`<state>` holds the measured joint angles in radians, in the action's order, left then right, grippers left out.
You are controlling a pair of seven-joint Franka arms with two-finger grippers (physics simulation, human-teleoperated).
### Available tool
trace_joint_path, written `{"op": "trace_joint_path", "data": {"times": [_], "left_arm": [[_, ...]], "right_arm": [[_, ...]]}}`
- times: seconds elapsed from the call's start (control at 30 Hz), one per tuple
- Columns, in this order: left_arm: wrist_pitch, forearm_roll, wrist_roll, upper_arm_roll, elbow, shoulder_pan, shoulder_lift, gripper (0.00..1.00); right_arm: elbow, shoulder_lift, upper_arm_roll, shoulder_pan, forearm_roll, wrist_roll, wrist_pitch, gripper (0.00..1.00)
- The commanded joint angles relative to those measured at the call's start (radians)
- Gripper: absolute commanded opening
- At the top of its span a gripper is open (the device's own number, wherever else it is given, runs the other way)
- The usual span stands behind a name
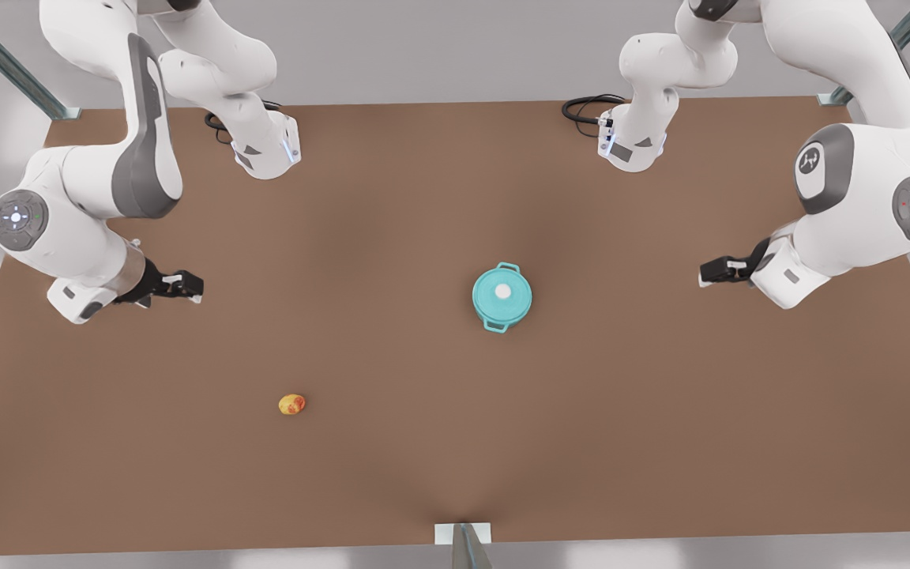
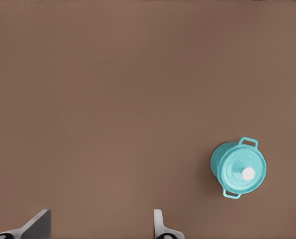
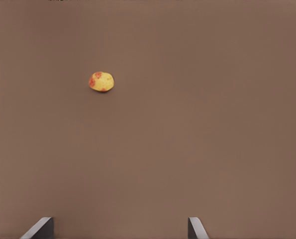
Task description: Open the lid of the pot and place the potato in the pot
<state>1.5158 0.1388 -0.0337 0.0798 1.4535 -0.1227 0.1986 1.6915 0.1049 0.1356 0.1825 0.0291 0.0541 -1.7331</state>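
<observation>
potato (image 1: 291, 405) lies nearest, alone on the table (image 1: 392, 442); pot lid (image 1: 502, 292) sits on the pot (image 1: 502, 297) mid-table. left gripper (image 1: 706, 273) and right gripper (image 1: 191, 286) hover well apart, both spread. centre on the knob before pinching

The flat round teal pot lid (image 1: 502, 292) is sitting on the small round teal pot (image 2: 216, 163), which is standing on the brown table (image 1: 455, 474). The small yellow, red-blotched potato (image 1: 291, 405) is lying on the table well apart from the pot, toward the front view's left and nearer the camera. In the front view, the right gripper (image 1: 196, 288) is hovering well to the pot's left and the left gripper (image 1: 704, 276) well to its right.
</observation>
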Motion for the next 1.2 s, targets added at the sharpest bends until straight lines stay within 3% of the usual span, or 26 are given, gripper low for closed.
{"op": "trace_joint_path", "data": {"times": [0.0,0.07,0.13,0.2,0.27,0.33,0.4,0.47,0.57,0.77,0.87,0.97,1.17], "left_arm": [[0.04,-0.007,0.002,-0.002,-0.001,-0.008,-0.001,1.0],[0.079,0.002,-0.001,-0.009,-0.016,-0.054,0.015,1.0],[0.087,-0.004,-0.25,-0.071,-0.018,-0.251,0.016,1.0],[0.167,-0.034,-0.521,-0.075,-0.054,-0.451,0.123,1.0],[0.19,-0.102,-0.771,-0.074,-0.218,-0.558,0.306,1.0],[0.191,-0.105,-0.793,-0.072,-0.225,-0.558,0.346,1.0],[0.412,-0.102,-0.802,-0.066,-0.03,-0.549,0.354,1.0],[0.492,-0.1,-0.804,-0.066,0.057,-0.54,0.335,1.0],[0.928,-0.1,-0.808,-0.066,0.455,-0.538,0.183,1.0],[0.929,-0.114,-0.818,-0.071,0.478,-0.58,0.202,1.0],[0.937,-0.137,-0.841,-0.071,0.485,-0.623,0.206,1.0],[0.946,-0.16,-0.842,-0.071,0.493,-0.641,0.229,1.0],[0.966,-0.196,-0.842,-0.06,0.525,-0.632,0.249,1.0]], "right_arm": [[-0.003,0.001,0.001,-0.031,-0.002,0.027,-0.037,1.0],[-0.003,0.004,0.001,-0.031,-0.002,0.027,-0.037,1.0],[-0.006,0.009,0.001,-0.025,-0.002,0.027,-0.037,1.0],[-0.019,0.029,-0.001,0.0,-0.002,0.027,-0.037,1.0],[-0.033,0.059,-0.001,0.023,-0.002,0.027,-0.039,1.0],[-0.11,0.134,-0.002,0.072,-0.002,0.027,-0.039,1.0],[-0.147,0.186,-0.004,0.126,0.002,0.027,-0.095,1.0],[-0.156,0.211,-0.002,0.13,0.005,0.018,-0.123,1.0],[-0.253,0.294,0.002,0.123,0.008,0.043,-0.123,1.0],[-0.277,0.417,-0.004,0.137,0.0,0.136,-0.345,1.0],[-0.32,0.466,-0.007,0.137,-0.003,0.173,-0.355,1.0],[-0.32,0.473,-0.008,0.137,-0.005,0.796,-0.355,1.0],[-0.316,0.503,-0.013,0.137,0.006,1.154,-0.408,1.0]]}}
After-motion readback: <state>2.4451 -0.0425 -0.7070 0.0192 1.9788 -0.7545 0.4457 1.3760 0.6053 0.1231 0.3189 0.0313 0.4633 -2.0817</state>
